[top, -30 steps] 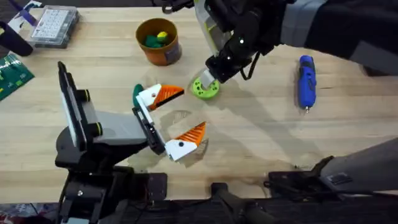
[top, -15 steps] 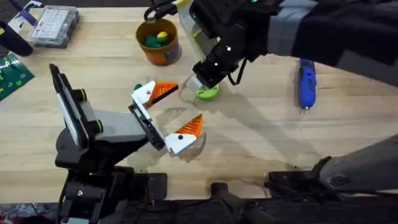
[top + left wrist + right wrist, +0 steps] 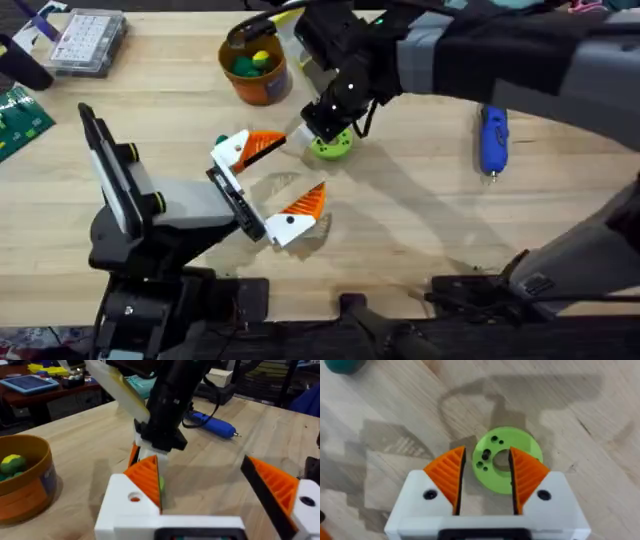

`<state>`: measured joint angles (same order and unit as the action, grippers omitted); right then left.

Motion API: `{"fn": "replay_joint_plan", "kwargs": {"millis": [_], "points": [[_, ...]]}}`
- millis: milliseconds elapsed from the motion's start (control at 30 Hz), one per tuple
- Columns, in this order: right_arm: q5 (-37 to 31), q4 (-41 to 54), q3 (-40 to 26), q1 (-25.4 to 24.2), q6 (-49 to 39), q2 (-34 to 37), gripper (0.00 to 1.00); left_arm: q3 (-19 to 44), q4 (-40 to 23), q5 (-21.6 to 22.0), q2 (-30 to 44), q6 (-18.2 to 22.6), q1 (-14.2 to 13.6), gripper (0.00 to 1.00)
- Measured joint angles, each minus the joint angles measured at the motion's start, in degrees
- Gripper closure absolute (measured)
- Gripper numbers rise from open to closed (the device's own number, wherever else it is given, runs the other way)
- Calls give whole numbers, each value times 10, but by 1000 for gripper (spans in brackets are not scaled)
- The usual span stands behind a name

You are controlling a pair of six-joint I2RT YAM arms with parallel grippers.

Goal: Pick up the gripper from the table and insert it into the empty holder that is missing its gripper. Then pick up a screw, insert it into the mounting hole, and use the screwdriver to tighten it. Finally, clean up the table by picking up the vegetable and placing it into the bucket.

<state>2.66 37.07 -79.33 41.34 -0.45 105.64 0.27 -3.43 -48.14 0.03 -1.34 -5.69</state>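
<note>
Screw step: the right gripper straddles a lime-green ring on the table.

From the right wrist view its orange pads sit narrowly apart over one side of the lime-green ring, not visibly clamped. The next move likely calls for closing, lifting, and carrying a screw to the left gripper's empty mounting hole. The right arm reaches across the middle, pointing steeply down. The left gripper hovers just beside, spread wide and empty. The screwdriver lies well apart.

Black jointed arms with grey sleeves, white fingers faced in orange ribbed pads.
</note>
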Motion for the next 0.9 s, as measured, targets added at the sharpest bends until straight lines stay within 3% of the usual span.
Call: {"fn": "replay_joint_plan", "kwargs": {"millis": [900], "points": [[0,-11,0,1,0,29,490,0,0,0,0,0,0,11]]}}
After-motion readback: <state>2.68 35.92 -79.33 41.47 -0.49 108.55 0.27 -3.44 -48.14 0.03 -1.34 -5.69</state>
